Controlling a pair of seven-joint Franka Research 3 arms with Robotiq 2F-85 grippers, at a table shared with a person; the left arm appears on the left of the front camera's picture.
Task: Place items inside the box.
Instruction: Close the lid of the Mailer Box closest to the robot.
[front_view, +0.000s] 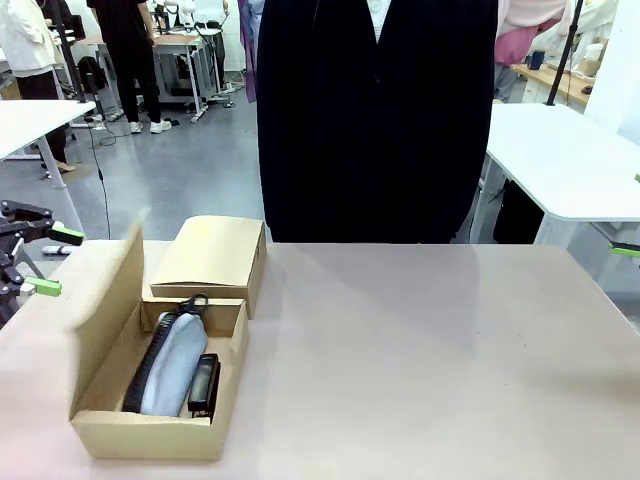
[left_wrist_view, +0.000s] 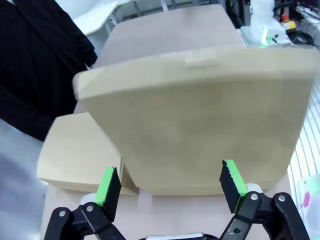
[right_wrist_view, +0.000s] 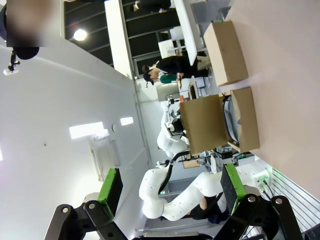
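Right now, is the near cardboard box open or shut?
Open: the brown cardboard box has its lid flap raised at the left, with a grey pencil case visible inside.

Matt brown cardboard box (front_view: 110, 420); soft grey cloth case (front_view: 175, 375) inside; black stapler (front_view: 205, 385) slightly glossy plastic; worktop (front_view: 420, 360) smooth, matt beige.

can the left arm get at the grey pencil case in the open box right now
Probably not directly. The left hand hangs open outside the box, and the raised lid flap stands between it and the grey pencil case; it would have to come over the top.
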